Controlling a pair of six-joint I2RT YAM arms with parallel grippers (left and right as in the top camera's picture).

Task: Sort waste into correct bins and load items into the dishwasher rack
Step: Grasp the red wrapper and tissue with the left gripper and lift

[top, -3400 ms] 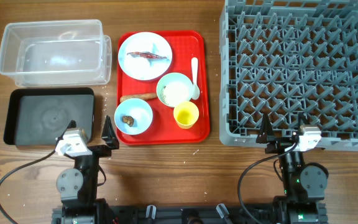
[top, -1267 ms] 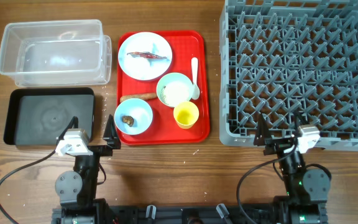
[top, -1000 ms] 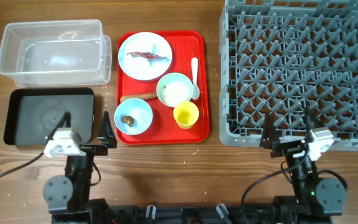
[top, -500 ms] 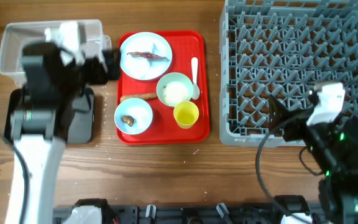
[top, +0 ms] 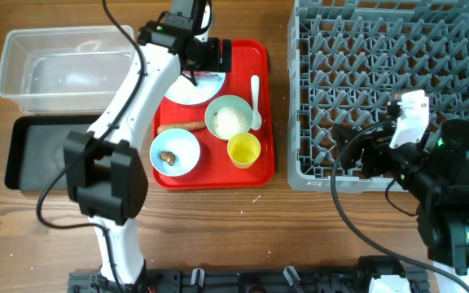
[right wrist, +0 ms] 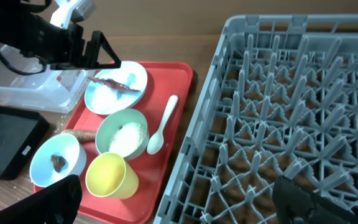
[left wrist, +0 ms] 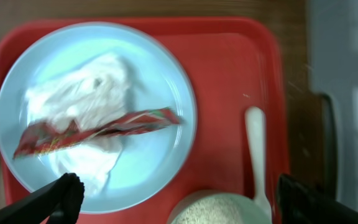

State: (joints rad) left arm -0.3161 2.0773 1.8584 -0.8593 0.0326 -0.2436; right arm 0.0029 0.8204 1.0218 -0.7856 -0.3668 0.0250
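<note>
My left gripper [top: 221, 55] [left wrist: 179, 199] is open and empty, just above the pale blue plate [top: 187, 88] [left wrist: 160, 155] on the red serving tray. The plate holds the red wrapper [left wrist: 98, 127] on crumpled white tissue [left wrist: 86, 93]. The green bowl of rice [top: 230, 120], white spoon [top: 256, 98], yellow cup [top: 243, 150], sausage stick [top: 181, 127] and blue bowl with a brown lump [top: 174, 152] are also on the tray. My right gripper [top: 357, 155] [right wrist: 176, 199] is open and empty over the front left of the grey rack [top: 397, 81].
The clear tub [top: 67, 69] stands at the back left, with the black tray [top: 47, 150] in front of it. The red serving tray [top: 263, 122] lies between them and the rack. My left arm stretches across the tray's left side.
My left arm has moved from the table's front and reached back over the plate. My right arm has lifted and moved over the rack's front edge. The objects have not moved.
</note>
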